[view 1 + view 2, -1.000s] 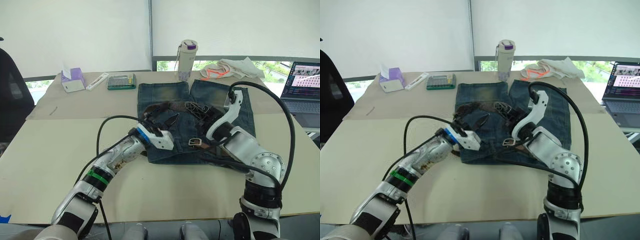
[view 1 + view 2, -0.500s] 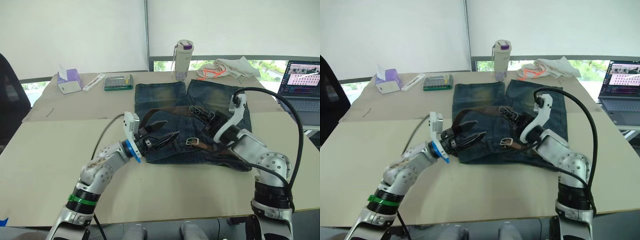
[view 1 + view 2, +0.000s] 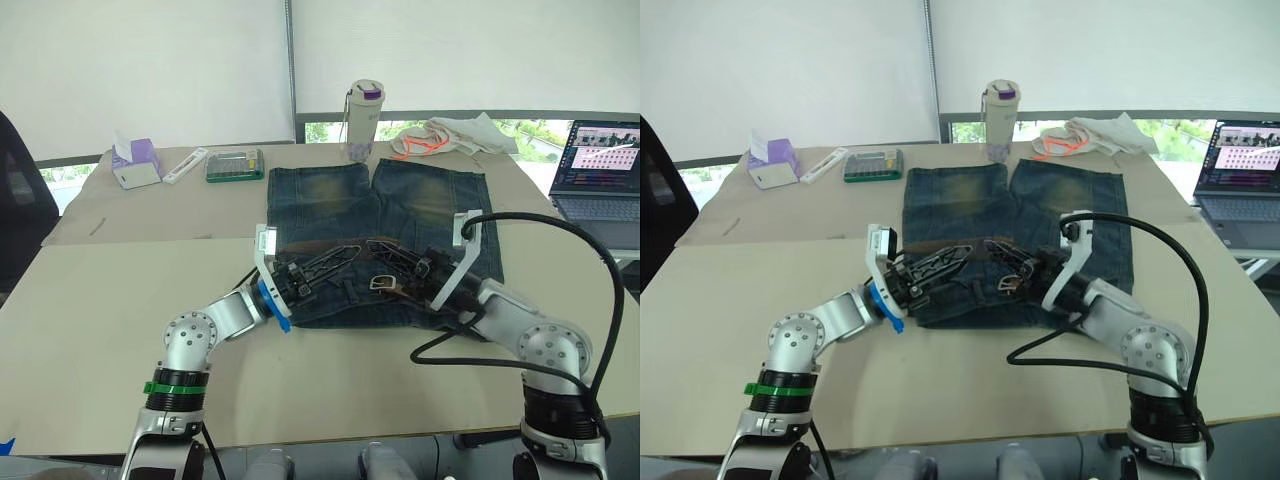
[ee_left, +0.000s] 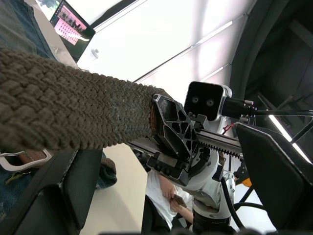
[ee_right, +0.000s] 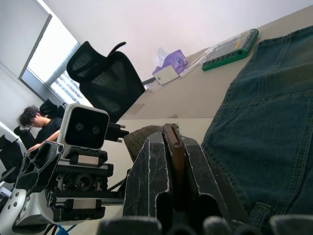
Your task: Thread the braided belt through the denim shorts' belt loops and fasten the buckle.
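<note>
Right wrist view shows the right gripper point(image 5: 172, 161) clenched on the dark brown braided belt point(image 3: 330, 247), across the dark blue denim shorts point(image 3: 440, 205); left gripper point(image 3: 330, 265) spread beside it.

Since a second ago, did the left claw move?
Yes. The left claw, open beside the belt, has swung from pointing at the bottle to lying flat across the shorts, pointing toward the right claw.

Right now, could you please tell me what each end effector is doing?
Left end effector: open, beside the braided belt.
Right end effector: shut on the braided belt.
</note>
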`<action>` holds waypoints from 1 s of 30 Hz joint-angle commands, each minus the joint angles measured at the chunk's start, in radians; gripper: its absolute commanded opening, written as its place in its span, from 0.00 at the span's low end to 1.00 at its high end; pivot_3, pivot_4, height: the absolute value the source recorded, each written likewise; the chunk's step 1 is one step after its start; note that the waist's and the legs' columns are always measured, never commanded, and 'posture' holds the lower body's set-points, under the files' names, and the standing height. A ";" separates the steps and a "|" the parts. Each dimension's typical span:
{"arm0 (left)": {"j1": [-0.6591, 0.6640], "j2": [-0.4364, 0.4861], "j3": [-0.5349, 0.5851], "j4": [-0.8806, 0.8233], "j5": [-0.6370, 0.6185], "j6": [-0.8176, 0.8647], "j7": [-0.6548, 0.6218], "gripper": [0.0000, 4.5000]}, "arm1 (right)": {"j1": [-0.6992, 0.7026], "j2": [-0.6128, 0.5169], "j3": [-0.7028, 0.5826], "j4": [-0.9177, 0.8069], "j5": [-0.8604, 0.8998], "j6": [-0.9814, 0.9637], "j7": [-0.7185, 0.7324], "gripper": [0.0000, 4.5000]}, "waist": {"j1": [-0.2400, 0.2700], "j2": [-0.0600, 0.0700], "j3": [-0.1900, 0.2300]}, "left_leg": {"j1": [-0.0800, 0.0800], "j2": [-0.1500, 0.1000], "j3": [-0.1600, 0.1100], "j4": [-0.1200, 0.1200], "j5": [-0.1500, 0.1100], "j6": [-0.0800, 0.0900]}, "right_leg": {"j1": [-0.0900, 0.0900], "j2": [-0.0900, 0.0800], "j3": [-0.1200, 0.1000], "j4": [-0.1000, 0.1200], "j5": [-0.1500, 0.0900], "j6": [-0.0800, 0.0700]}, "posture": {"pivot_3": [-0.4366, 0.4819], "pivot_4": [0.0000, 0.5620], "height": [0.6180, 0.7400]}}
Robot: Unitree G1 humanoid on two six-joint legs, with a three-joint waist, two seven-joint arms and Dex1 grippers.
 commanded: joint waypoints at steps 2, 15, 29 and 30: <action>-0.009 -0.017 0.053 -0.014 -0.027 0.016 -0.002 1.00 | -0.002 -0.009 -0.016 -0.040 0.026 -0.006 0.015 0.00 | 0.002 0.000 0.000 | 0.000 0.000 0.000 0.000 0.000 0.000 | 0.000 0.000 0.000 0.000 0.000 0.000 | 0.48 0.27 1.00; 0.012 -0.078 0.090 -0.042 0.006 0.016 0.057 0.15 | 0.016 0.001 0.000 -0.064 0.064 0.008 -0.004 0.00 | 0.021 0.000 0.000 | 0.000 0.000 0.000 0.000 0.000 0.000 | 0.000 -0.001 0.000 -0.002 0.000 0.000 | 0.48 0.27 1.00; 0.131 -0.116 0.140 -0.140 -0.036 0.031 0.397 0.00 | 0.135 -0.107 0.010 -0.123 -0.182 -0.173 0.149 0.72 | 0.025 0.000 0.000 | 0.000 0.000 0.000 0.000 0.000 -0.001 | 0.001 -0.001 0.000 -0.003 0.001 0.000 | 0.48 0.27 1.00; 0.142 -0.111 0.141 -0.149 -0.026 0.031 0.431 0.00 | 0.156 -0.120 0.012 -0.125 -0.215 -0.208 0.184 0.72 | 0.025 0.000 0.000 | 0.000 0.000 0.000 0.000 0.000 -0.001 | 0.001 -0.002 0.000 -0.003 0.001 0.000 | 0.48 0.27 1.00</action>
